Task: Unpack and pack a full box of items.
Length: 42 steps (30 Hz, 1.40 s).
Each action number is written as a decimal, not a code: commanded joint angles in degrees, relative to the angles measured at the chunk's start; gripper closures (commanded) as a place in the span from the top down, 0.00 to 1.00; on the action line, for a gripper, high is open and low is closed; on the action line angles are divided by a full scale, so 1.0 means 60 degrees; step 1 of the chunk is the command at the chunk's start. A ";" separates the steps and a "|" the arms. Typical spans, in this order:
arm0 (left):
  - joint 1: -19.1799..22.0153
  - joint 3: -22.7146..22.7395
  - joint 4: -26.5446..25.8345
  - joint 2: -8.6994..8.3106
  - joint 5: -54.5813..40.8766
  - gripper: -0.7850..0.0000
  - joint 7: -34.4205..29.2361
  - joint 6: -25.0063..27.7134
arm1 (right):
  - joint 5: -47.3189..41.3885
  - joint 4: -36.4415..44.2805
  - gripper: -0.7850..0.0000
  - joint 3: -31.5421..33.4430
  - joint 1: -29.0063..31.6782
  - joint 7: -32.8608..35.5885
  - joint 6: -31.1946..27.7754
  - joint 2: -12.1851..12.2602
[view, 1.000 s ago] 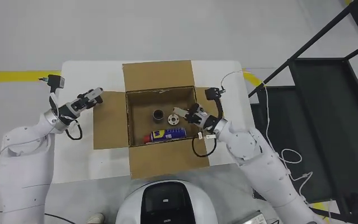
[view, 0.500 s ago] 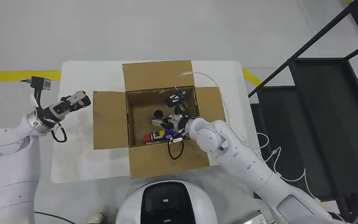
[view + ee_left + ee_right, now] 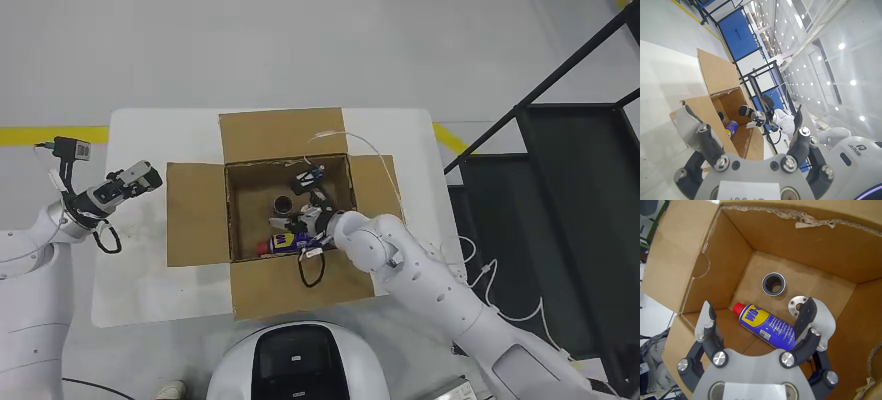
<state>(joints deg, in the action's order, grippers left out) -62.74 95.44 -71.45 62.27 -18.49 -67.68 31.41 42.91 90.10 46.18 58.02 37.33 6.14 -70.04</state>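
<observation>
My right jaws hang wide open and empty in the box (image 3: 791,237), the spray can (image 3: 768,328) lying on its side just beneath them. Stiff, slick and round, it should, I judge, be taken across its mid-body.

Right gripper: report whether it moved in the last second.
Yes. The right gripper moved from the right wall of the box inward, over the spray can.

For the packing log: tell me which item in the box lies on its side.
The blue spray can with the red cap lies lengthwise on the box floor; the metal sleeve stands open end up, and the flange lies flat.
</observation>
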 commanded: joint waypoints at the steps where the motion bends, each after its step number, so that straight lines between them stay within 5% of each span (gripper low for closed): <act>1: 0.0000 0.0000 0.0000 0.0000 -0.0004 1.00 0.0000 0.0000 | 0.0386 -0.0449 1.00 -0.0428 -0.0538 0.0323 0.0313 -0.0163; 19: 0.0000 0.0000 0.0000 0.0000 -0.0004 1.00 0.0000 0.0000 | -0.0046 -0.4461 0.96 -0.2623 -0.2984 -0.0022 0.0715 -0.1926; 20: 0.0000 0.0000 0.0000 0.0000 -0.0004 1.00 0.0000 0.0000 | -0.0081 -0.4578 0.87 -0.2657 -0.3014 -0.0047 0.0727 -0.1993; 21: 0.0000 0.0000 0.0000 0.0000 -0.0004 1.00 0.0000 0.0000 | -0.0126 -0.4700 0.53 -0.2670 -0.3047 -0.0073 0.0717 -0.2052; 23: 0.0000 0.0000 0.0000 0.0000 -0.0004 1.00 0.0000 0.0000 | -0.0132 -0.4911 0.10 -0.2693 -0.3105 -0.0137 0.0772 -0.2156; 24: 0.0000 0.0000 0.0000 0.0000 -0.0004 1.00 0.0000 0.0000 | -0.0134 -0.4990 0.00 -0.2701 -0.3127 -0.0158 0.0761 -0.2201; 34: 0.0000 0.0000 0.0000 0.0000 -0.0004 1.00 0.0000 0.0000 | 0.0419 -0.4775 0.00 -0.2537 -0.3007 0.0162 0.1269 -0.2324; 42: 0.0000 0.0000 0.0000 0.0000 -0.0004 1.00 0.0000 0.0000 | 0.1680 -0.2328 0.00 -0.1584 -0.1990 0.1006 0.1649 -0.1723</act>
<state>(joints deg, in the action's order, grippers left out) -62.74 95.44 -71.45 62.27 -18.49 -67.68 31.41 51.86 73.64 35.61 45.08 42.22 15.96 -81.00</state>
